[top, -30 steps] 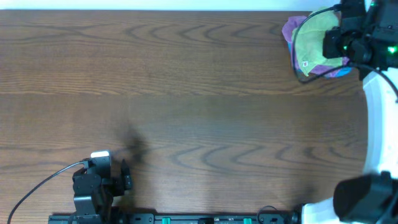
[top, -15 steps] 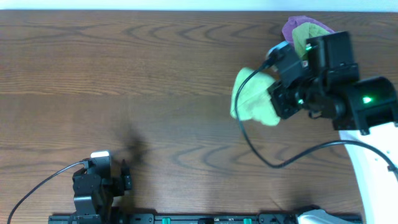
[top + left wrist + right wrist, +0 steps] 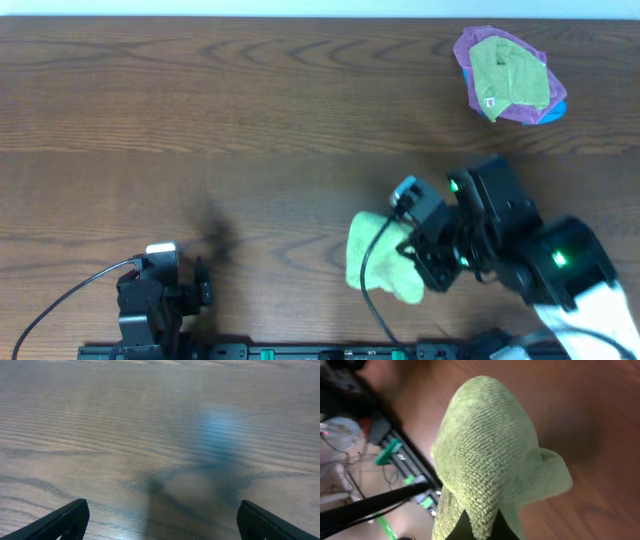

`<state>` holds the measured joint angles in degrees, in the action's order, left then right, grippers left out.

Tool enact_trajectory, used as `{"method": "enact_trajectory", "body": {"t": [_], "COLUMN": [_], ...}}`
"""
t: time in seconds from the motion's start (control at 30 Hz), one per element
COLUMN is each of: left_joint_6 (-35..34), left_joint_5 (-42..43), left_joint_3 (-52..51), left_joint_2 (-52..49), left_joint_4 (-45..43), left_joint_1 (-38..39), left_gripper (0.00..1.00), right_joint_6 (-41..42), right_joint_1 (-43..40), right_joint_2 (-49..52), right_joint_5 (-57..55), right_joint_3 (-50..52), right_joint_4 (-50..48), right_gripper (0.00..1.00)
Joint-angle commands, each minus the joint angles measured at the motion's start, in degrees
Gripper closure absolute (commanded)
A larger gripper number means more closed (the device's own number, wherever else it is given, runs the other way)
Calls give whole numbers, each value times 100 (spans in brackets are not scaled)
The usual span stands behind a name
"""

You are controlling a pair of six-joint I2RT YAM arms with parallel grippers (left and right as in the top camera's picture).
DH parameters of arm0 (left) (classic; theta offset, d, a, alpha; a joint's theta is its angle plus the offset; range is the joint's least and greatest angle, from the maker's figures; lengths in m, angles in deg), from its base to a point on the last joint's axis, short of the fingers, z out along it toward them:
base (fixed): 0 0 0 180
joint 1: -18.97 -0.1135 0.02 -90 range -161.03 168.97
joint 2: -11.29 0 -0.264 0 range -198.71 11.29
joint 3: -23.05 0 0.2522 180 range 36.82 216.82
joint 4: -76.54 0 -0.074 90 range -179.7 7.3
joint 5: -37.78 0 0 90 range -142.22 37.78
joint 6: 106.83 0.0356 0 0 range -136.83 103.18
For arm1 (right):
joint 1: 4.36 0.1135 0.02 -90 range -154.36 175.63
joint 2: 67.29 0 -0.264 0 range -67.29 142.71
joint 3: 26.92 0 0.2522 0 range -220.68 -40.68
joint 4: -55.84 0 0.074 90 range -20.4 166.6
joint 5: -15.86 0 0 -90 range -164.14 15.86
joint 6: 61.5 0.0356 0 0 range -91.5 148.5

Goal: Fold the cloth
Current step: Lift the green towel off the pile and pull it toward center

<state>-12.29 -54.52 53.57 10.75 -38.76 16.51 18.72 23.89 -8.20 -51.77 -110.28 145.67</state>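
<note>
My right gripper (image 3: 415, 262) is shut on a light green cloth (image 3: 378, 262) and holds it bunched above the table's front middle. In the right wrist view the cloth (image 3: 487, 455) hangs from the pinched fingertips (image 3: 480, 527), covering most of them. My left gripper (image 3: 200, 285) rests at the front left, open and empty; in the left wrist view its two dark fingertips (image 3: 160, 520) sit wide apart over bare wood.
A pile of cloths (image 3: 508, 78), olive green on purple and blue, lies at the back right. A black cable (image 3: 60, 300) runs from the left arm at the front left. The table's front rail (image 3: 330, 352) lies just below the held cloth.
My right gripper took the light green cloth from the back-right pile and carried it left and toward the front. The left arm has not moved.
</note>
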Motion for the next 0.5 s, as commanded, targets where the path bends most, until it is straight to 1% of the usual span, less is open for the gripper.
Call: {"method": "enact_trajectory", "body": {"t": [0.0, 0.13, 0.27, 0.33, 0.4, 0.47], "left_joint_6": [125, 125, 125, 125, 125, 125], "left_joint_5": [-81, -81, -81, -81, -81, -81], "left_joint_3": [-63, -63, -63, -63, -63, -63], "left_joint_2": [33, 33, 33, 33, 33, 33], "left_joint_4": [321, 321, 321, 321, 323, 323], "left_joint_1": [24, 24, 24, 24, 24, 24], "left_gripper": [5, 5, 5, 5, 5, 5], "right_joint_6": [643, 761, 750, 723, 531, 317], "right_joint_1": [254, 332, 330, 328, 315, 267], "right_joint_2": [-212, -96, 428, 861, 1480, 2142], "right_joint_5": [251, 175, -177, -540, -960, -1685], "right_joint_3": [17, 59, 184, 221, 225, 223], "right_joint_4": [48, -92, -774, -1305, -2168, -3517], "right_gripper": [99, 99, 99, 99, 99, 98]}}
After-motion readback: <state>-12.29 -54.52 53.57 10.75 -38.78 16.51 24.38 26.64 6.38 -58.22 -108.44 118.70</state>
